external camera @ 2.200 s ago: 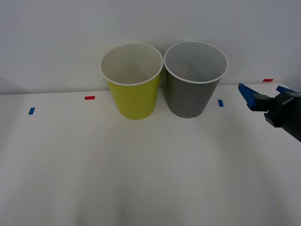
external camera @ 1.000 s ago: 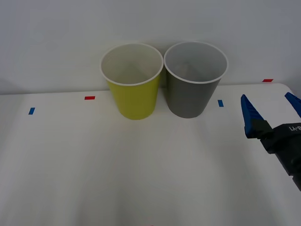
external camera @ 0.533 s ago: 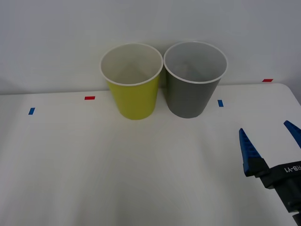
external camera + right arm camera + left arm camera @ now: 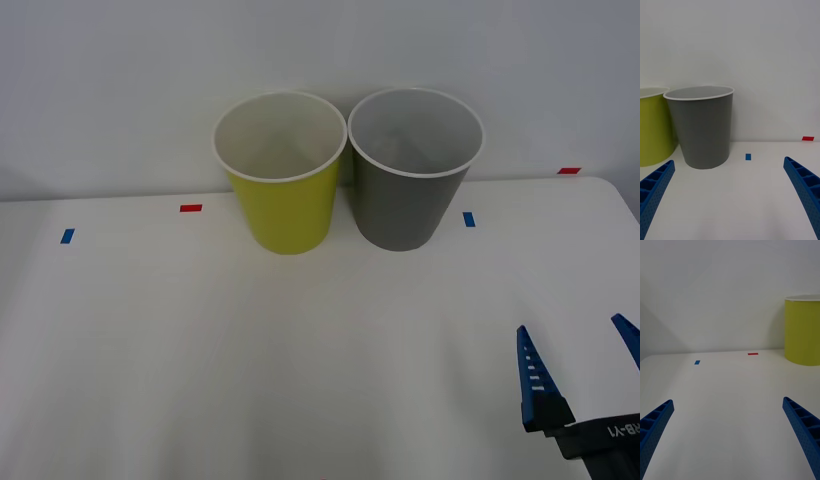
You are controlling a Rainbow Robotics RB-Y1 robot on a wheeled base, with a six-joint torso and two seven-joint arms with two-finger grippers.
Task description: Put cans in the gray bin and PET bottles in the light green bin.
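Retreated right end effector [image 4: 580,372], ribbed fingers spread

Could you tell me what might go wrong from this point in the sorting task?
The gray bin and light green bin stand almost rim to rim, so a drop slightly off target could land in the wrong one. The open right end effector hovers near the table's right edge; a careless swing might clip the gray bin.

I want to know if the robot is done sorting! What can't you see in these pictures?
- Bottom of the gray bin: front view, hidden by its own wall.
- Bottom of the light green bin: front view, same reason.
- Right pincer: front view, outer finger cut by the picture's edge; fingers open.
- Left pincer: left wrist view, open; fingers cut off by the bottom corners.
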